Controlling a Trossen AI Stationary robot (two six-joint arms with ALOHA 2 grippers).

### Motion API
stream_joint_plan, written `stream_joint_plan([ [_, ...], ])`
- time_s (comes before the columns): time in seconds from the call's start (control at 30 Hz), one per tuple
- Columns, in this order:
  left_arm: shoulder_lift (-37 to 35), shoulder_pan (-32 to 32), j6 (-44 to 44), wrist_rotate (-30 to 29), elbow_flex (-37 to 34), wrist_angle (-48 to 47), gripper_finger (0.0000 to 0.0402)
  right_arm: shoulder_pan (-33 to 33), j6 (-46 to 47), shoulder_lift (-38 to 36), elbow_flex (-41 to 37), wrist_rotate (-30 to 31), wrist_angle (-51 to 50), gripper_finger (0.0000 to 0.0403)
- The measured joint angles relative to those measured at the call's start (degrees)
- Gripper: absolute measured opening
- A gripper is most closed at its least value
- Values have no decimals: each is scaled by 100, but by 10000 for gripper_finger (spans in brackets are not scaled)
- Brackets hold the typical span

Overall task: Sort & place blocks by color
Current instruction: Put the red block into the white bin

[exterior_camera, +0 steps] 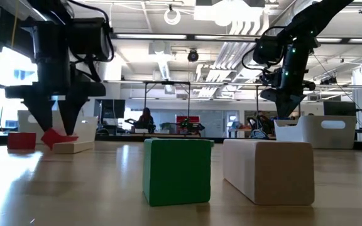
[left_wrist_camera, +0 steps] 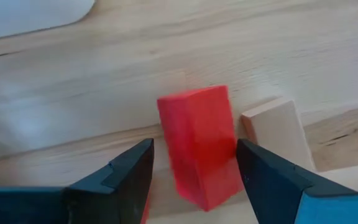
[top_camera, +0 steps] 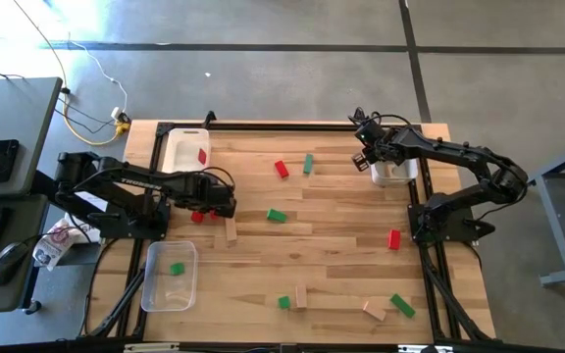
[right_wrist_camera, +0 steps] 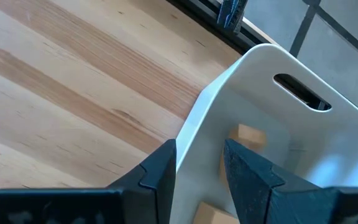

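Picking step: left gripper point(left_wrist_camera: 191, 171) spread wide around small red wooden block point(left_wrist_camera: 201, 146), tilted on the table beside a plain wood block point(left_wrist_camera: 277, 134). Next: close, lift, carry to white tray point(top_camera: 178, 149). Right gripper point(right_wrist_camera: 199, 165) half-open, empty, over white bin point(right_wrist_camera: 278, 124).

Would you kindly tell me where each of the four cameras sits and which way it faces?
High view: overhead, straight down on the table; both arms show.
Low view: tabletop height, level toward the room; both arms hang in from above.
Left wrist view: looks past the left pincer straddling a red block.
Right wrist view: looks past the right pincer at a white tray rim.
Shared: the red block appears in the low and left wrist views.
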Motion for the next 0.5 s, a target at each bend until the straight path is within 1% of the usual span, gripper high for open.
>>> stream_joint_plan([
  [0.1, 0, 38, 9, 15, -77, 141, 216, 1, 1, 0, 0, 0, -1, 122],
  [0.33, 0, 182, 11, 24, -304, 115, 216, 1, 3, 0, 0, -3, -1, 122],
  [0.5, 0, 236, 259, -86, -337, 139, 215, 1, 3, 0, 0, -13, 0, 122],
])
